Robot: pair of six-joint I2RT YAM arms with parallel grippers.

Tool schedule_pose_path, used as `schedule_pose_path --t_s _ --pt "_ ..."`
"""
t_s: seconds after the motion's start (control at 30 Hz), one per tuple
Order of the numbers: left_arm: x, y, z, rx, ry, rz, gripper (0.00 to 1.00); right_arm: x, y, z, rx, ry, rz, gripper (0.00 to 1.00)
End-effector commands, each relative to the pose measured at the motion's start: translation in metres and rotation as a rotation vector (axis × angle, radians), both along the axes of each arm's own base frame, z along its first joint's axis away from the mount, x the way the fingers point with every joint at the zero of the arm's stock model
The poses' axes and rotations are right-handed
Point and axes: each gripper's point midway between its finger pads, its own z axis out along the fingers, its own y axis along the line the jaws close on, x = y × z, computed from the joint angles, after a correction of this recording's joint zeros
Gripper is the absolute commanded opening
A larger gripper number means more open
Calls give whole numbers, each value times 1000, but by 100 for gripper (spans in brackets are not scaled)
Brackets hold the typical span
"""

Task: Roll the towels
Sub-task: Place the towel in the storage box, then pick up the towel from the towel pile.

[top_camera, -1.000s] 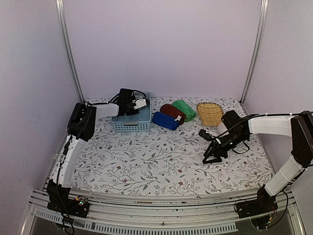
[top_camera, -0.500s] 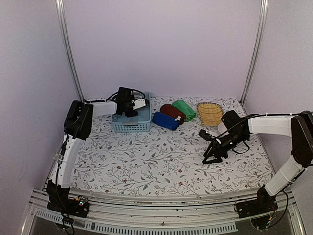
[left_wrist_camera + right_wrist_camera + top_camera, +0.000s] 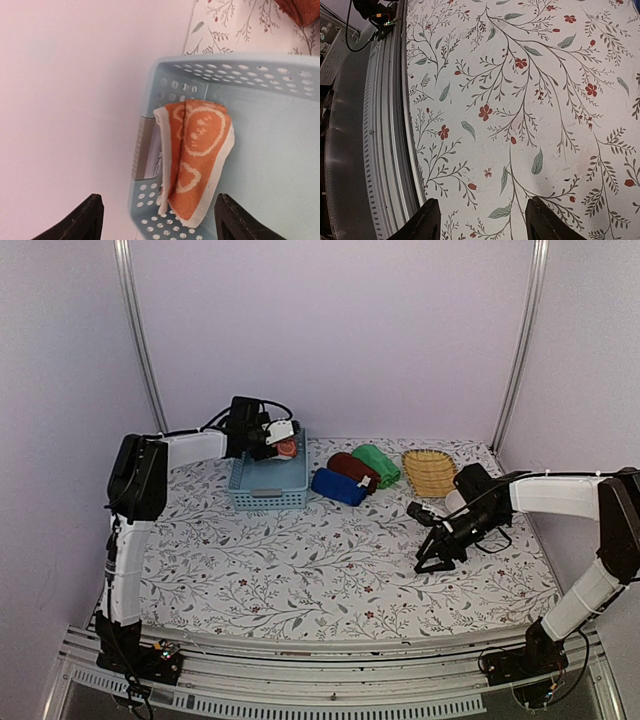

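An orange towel with white pattern (image 3: pixel 197 150) leans folded in a far corner of the light blue basket (image 3: pixel 240 75); from above the orange towel (image 3: pixel 287 448) shows just beside the left wrist. My left gripper (image 3: pixel 160 225) hangs over that corner, jaws wide open, with the towel ahead of them and not gripped. Three rolled towels lie right of the basket: dark blue (image 3: pixel 338 486), maroon (image 3: pixel 352 468), green (image 3: pixel 377 464). My right gripper (image 3: pixel 425 537) stands open low over the floral cloth, and in its own view the right gripper (image 3: pixel 487 222) has nothing between its fingers.
The light blue basket (image 3: pixel 265 498) stands at the back left near the wall. A yellow wicker tray (image 3: pixel 429 471) sits at the back right. The metal rail (image 3: pixel 380 150) runs along the table's near edge. Pale walls close in the back and sides.
My left arm has swung back and up over the basket's far side, its jaws have widened, and the orange towel now shows in the basket. The right arm has barely moved.
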Motion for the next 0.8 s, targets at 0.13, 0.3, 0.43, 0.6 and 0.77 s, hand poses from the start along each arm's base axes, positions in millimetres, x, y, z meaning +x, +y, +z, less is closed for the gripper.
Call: schedule_pose_path --t_s 0.13,0.3,0.43,0.6,0.77 --pt "-60 -31 83 -75 -85 -32 78 6 4 33 62 -89 9 61" --pt "-108 -48 105 -124 -116 -20 78 13 4 50 67 -151 -3 61" --pt "-147 -68 120 -202 -120 10 77 28 0 71 53 -232 -48 61" --pt "-187 -82 139 -371 -103 102 66 64 -16 115 22 -377 -188 61" --pt "-233 -98 151 -570 -45 149 58 91 -30 162 24 -521 -323 78"
